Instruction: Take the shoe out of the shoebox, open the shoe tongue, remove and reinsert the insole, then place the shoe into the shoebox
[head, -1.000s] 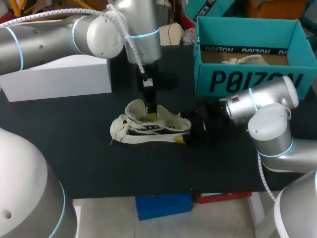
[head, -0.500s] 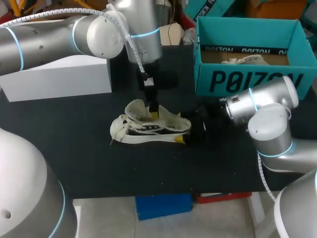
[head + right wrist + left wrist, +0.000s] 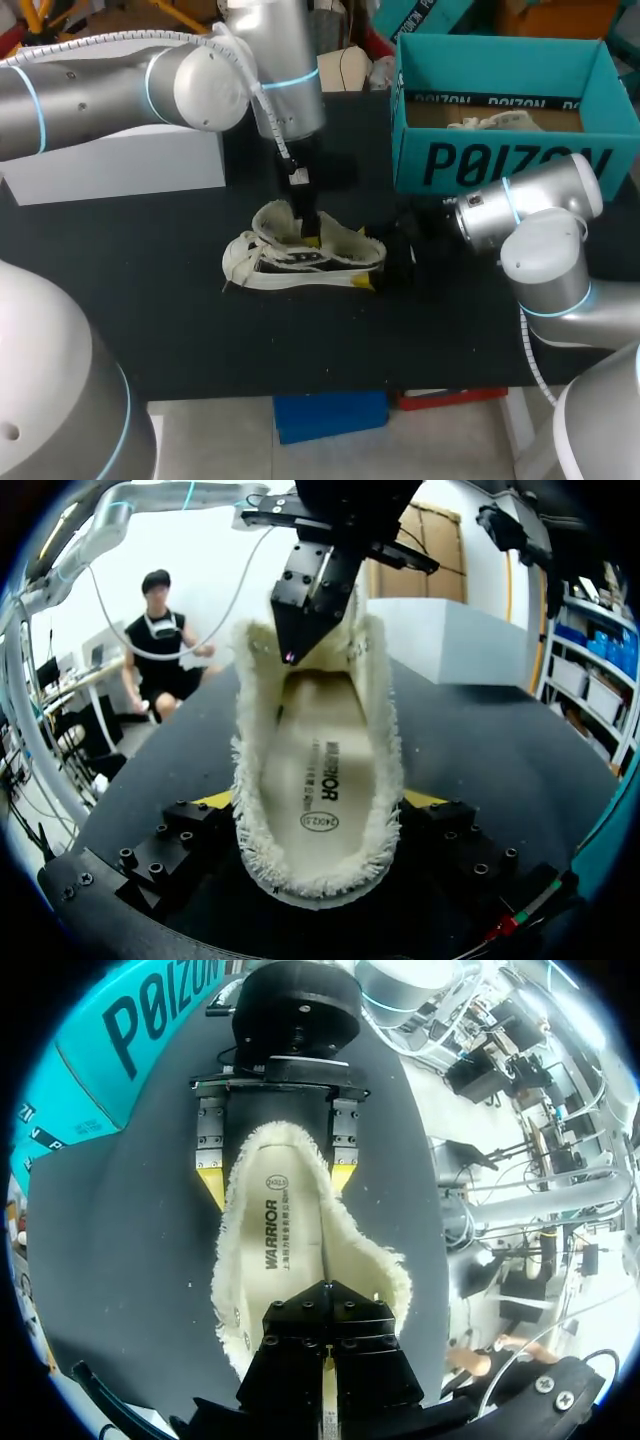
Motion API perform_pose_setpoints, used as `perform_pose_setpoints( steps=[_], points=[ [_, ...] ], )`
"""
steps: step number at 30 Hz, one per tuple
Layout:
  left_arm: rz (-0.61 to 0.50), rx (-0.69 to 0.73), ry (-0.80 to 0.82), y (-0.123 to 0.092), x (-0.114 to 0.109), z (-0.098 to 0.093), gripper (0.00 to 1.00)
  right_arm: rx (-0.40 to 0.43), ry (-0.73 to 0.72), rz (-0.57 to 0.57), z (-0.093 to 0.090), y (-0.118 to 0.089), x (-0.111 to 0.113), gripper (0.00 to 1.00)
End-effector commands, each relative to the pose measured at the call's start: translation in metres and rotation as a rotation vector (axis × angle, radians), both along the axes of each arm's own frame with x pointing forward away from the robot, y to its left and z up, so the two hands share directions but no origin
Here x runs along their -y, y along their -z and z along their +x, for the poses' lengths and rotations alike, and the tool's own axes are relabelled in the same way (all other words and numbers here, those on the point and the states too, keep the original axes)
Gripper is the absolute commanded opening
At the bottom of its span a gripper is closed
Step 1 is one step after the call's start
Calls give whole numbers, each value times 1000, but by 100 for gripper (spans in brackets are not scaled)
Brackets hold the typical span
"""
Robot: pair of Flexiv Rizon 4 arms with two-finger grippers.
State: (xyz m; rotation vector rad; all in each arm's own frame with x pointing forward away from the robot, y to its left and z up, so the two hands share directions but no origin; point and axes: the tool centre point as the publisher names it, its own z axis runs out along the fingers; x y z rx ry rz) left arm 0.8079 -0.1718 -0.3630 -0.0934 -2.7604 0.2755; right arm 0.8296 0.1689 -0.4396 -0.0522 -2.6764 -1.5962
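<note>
Claw, left (image 3: pixel 325 1310): fingers drawn narrow, almost together, set down inside the mouth of the shoe (image 3: pixel 300 258) at the forefoot end. I cannot tell whether they pinch the tongue, the front of the insole (image 3: pixel 320 770), or nothing.

Claw, right (image 3: pixel 320 800): spread as wide as the heel, one yellow tip against each side of it, gripping the shoe low on the desk (image 3: pixel 200 330).

Shoe: pale, fringed collar, upright on its sole near the middle of the desk. The mouth is spread open and the insole lies flat inside with its print showing.

Shoebox (image 3: pixel 500 160): teal, open, at the far right of the desk, well apart from the shoe. A second shoe (image 3: pixel 495 122) lies inside it.

White box (image 3: pixel 120 155): far left, untouched.

Step in hand, as I judge it: tongue back, insole about to come out.

Method note: clamp the heel firmly with my right claw so the shoe cannot rise. Take only the insole edge with my left claw, then peel it up and back toward the heel, slowly. Watch that the fringe does not snag.
</note>
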Motion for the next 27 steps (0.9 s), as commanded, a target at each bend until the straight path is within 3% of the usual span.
perform_pose_setpoints(
  steps=[1, 27],
  points=[
    [1, -4, 3, 9, 4, -2, 0, -1, 2, -1, 1, 4, 0, 0],
    [30, 6, -6, 45, 12, -23, 0, -1, 2, -1, 1, 4, 0, 0]
  ],
)
